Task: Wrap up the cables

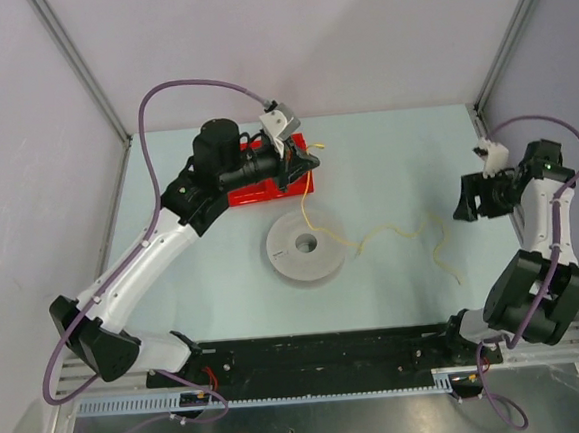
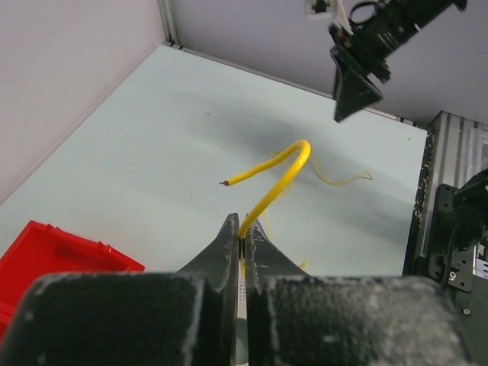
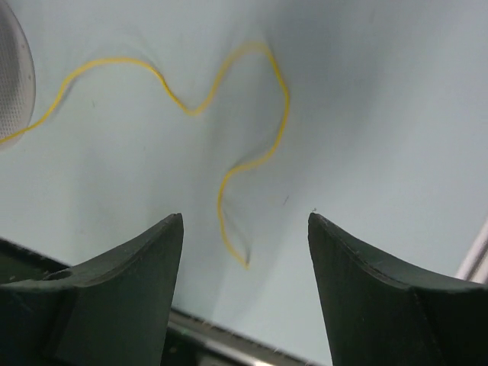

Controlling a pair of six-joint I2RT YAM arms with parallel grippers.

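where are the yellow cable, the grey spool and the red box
yellow cable (image 3: 191, 112), right wrist view, the dip between its two humps
grey spool (image 1: 284, 249), top external view, left side of its flange
red box (image 1: 267, 191), top external view, its near edge

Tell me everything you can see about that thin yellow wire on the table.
The yellow wire is very thin, flexible and kinked. One end is pinched in the shut left gripper, arching upward past it. It runs down to the grey spool, then snakes in loose waves across the pale table to a free end. The open right gripper is above it, not touching.
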